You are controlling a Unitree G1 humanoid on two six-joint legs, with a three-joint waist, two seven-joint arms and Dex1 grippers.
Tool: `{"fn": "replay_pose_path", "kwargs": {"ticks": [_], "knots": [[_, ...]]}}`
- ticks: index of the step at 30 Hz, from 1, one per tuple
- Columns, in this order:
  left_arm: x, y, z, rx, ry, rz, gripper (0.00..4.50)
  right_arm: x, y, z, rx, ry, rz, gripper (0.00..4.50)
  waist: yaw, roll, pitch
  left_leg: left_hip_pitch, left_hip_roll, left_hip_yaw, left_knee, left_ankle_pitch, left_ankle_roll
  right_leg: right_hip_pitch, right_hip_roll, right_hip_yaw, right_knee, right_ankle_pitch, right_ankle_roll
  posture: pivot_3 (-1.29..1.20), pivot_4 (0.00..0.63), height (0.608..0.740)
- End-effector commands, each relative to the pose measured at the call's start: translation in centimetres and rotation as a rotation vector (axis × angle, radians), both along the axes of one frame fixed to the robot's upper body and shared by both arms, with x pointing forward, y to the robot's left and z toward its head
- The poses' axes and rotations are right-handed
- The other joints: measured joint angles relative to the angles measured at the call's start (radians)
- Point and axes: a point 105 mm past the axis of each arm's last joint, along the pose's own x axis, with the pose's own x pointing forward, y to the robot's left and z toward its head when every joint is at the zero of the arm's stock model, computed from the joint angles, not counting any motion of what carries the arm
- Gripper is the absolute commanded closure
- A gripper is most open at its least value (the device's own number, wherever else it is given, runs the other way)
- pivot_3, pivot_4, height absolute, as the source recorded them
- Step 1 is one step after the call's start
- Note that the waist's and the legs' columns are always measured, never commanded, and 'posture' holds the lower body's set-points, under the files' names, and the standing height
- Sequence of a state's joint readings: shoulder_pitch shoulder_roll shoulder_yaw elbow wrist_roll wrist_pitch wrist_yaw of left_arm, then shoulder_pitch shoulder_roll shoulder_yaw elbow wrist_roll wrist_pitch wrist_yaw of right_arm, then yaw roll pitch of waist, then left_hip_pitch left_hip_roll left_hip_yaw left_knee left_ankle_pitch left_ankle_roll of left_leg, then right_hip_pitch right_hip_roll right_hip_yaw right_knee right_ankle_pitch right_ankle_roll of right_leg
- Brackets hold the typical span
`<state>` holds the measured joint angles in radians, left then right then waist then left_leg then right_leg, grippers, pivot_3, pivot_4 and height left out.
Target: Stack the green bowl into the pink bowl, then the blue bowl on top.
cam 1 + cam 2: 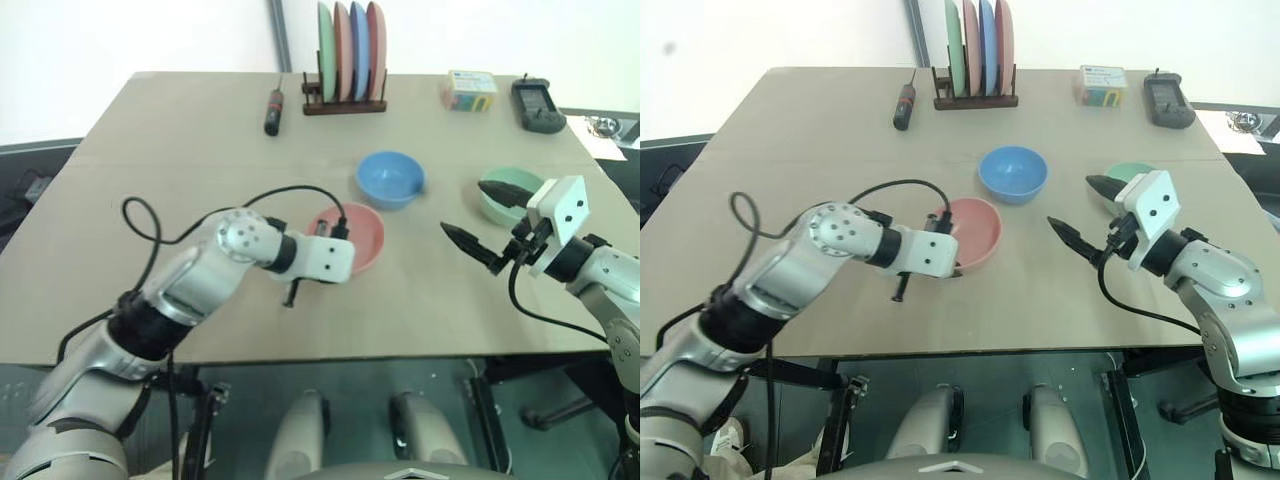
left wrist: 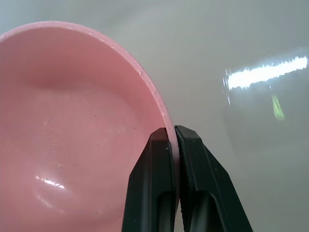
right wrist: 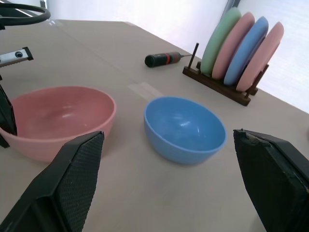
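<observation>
Closed on the near rim of the pink bowl (image 2: 72, 121), the left gripper (image 2: 174, 140) has its jaws pinched either side of the wall, while the right gripper (image 1: 488, 222) hangs with jaws wide and holding nothing. Its upper finger partly hides the green bowl (image 1: 505, 205), and its wrist view shows the pink and blue bowl (image 3: 186, 128) side by side. Three bowls stand apart on the tabletop (image 1: 180, 140); four plates (image 1: 352, 38) sit in a rack.

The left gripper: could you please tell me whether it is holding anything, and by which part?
Yes: the left gripper is shut on the pink bowl, pinching its rim, one finger inside the wall and one outside.
</observation>
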<state>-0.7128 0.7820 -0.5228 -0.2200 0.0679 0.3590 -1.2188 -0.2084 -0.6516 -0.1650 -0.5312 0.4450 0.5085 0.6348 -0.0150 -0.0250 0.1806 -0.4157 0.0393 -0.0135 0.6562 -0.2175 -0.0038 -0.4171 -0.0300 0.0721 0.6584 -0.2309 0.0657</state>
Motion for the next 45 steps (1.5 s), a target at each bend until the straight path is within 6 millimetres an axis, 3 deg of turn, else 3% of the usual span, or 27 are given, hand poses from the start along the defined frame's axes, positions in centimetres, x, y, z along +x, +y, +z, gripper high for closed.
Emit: {"fn": "replay_pose_path", "kwargs": {"ticks": [1, 7, 9, 15, 18, 21, 25, 28, 30, 36, 37, 39, 41, 45], "knots": [[1.2, -0.6, 1.0, -0.022, -0.049, 0.002, 3.12, -0.5, -0.2, 1.0, -0.023, -0.040, -0.015, 0.00, 0.000, 0.000, 0.000, 0.000, 0.000, 0.000, 0.000, 0.000, 0.000, 0.000, 0.000, 0.000, 0.000, 0.000, 0.000, 0.00, 0.150, 0.740], [0.7, -0.6, 1.7, -0.086, -0.008, 0.011, 0.54, 0.1, -1.3, 0.5, -0.063, -0.012, -0.080, 0.00, -0.002, 0.000, 0.000, 0.000, 0.000, 0.000, -0.002, 0.000, 0.000, 0.000, 0.000, 0.000, 0.000, 0.002, 0.003, 0.00, 0.150, 0.740], [-0.2, -0.2, 2.4, -0.148, 0.034, 0.006, 0.03, 0.6, -1.8, 0.2, -0.083, 0.005, -0.113, 0.00, -0.004, 0.000, 0.000, 0.000, 0.000, 0.000, -0.002, 0.000, 0.000, 0.000, 0.000, 0.000, -0.001, 0.002, 0.003, 0.00, 0.150, 0.740], [-1.6, 2.6, 5.0, -0.447, 0.144, 0.158, 0.03, 3.5, -4.3, -1.2, -0.167, 0.103, -0.243, 0.00, -0.017, 0.000, 0.000, 0.001, 0.001, 0.000, -0.002, 0.000, 0.000, -0.001, 0.000, 0.000, 0.000, 0.000, 0.000, 0.00, 0.150, 0.740], [-2.6, 4.4, 7.2, -0.845, 0.226, 0.179, 0.03, 6.3, -5.5, -3.3, -0.251, 0.184, -0.299, 0.00, -0.028, 0.001, 0.000, 0.001, 0.001, 0.000, -0.002, 0.000, 0.000, 0.000, 0.000, 0.000, 0.000, 0.000, 0.000, 0.00, 0.150, 0.740], [-2.5, 5.5, 7.1, -0.922, 0.191, 0.219, 0.03, 8.4, -6.0, -4.6, -0.294, 0.227, -0.318, 0.00, -0.028, 0.000, 0.000, 0.001, 0.001, 0.001, -0.001, 0.000, 0.000, 0.000, -0.001, 0.001, -0.001, 0.002, -0.003, 0.00, 0.150, 0.740], [-4.5, 6.3, 7.7, -1.042, 0.334, 0.139, 0.03, 10.8, -6.5, -5.8, -0.321, 0.265, -0.339, 0.00, -0.026, 0.000, 0.000, 0.001, 0.000, 0.001, -0.002, 0.000, 0.000, 0.000, 0.000, 0.000, 0.000, 0.004, 0.000, 0.00, 0.150, 0.740], [-4.9, 7.1, 7.4, -1.035, 0.296, 0.156, 0.00, 11.6, -6.6, -6.1, -0.322, 0.283, -0.335, 1.23, -0.025, 0.000, 0.000, 0.000, 0.000, 0.001, -0.002, 0.000, 0.000, -0.001, -0.001, 0.000, -0.001, 0.005, 0.000, 0.00, 0.150, 0.740], [-4.5, 7.5, 7.4, -1.057, 0.232, 0.206, 0.00, 11.8, -6.8, -6.1, -0.329, 0.291, -0.334, 2.34, -0.024, 0.000, 0.000, 0.000, 0.000, 0.001, -0.003, 0.000, 0.000, -0.001, -0.001, 0.000, -0.002, 0.005, 0.000, 0.00, 0.150, 0.740], [-4.1, 7.8, 6.6, -1.081, 0.195, 0.271, 0.00, 12.0, -6.9, -5.4, -0.369, 0.257, -0.326, 4.48, -0.027, 0.000, 0.000, 0.001, 0.000, 0.001, -0.003, 0.000, 0.000, 0.000, -0.001, 0.000, -0.002, 0.005, 0.000, 0.00, 0.150, 0.740], [-3.9, 7.8, 6.4, -1.083, 0.190, 0.284, 0.00, 12.0, -6.9, -4.8, -0.373, 0.230, -0.332, 4.48, -0.027, 0.000, 0.000, 0.001, 0.000, 0.001, -0.003, 0.000, 0.000, -0.001, -0.001, 0.000, -0.002, 0.005, 0.000, 0.00, 0.150, 0.740], [-3.8, 7.8, 6.3, -1.102, 0.201, 0.292, 0.00, 11.5, -6.2, -3.5, -0.369, 0.194, -0.297, 4.48, -0.027, 0.000, 0.000, 0.001, 0.000, 0.001, -0.003, 0.000, 0.000, -0.001, -0.001, 0.000, -0.001, 0.005, 0.000, 0.00, 0.150, 0.740], [-3.5, 8.1, 6.3, -1.118, 0.197, 0.306, 0.00, 9.9, -3.6, -1.7, -0.336, 0.125, -0.163, 4.48, -0.026, 0.000, 0.001, 0.001, 0.000, 0.001, -0.003, 0.000, 0.000, -0.001, -0.001, 0.001, -0.001, 0.005, 0.000, 0.00, 0.150, 0.740], [-2.8, 9.4, 6.3, -1.159, 0.201, 0.352, 0.00, 3.3, 5.3, 0.6, -0.217, 0.082, 0.248, 4.48, -0.029, 0.001, 0.001, 0.001, 0.001, 0.000, -0.005, 0.000, 0.000, -0.002, 0.000, 0.000, -0.001, 0.005, 0.000, 0.00, 0.150, 0.740]]}}
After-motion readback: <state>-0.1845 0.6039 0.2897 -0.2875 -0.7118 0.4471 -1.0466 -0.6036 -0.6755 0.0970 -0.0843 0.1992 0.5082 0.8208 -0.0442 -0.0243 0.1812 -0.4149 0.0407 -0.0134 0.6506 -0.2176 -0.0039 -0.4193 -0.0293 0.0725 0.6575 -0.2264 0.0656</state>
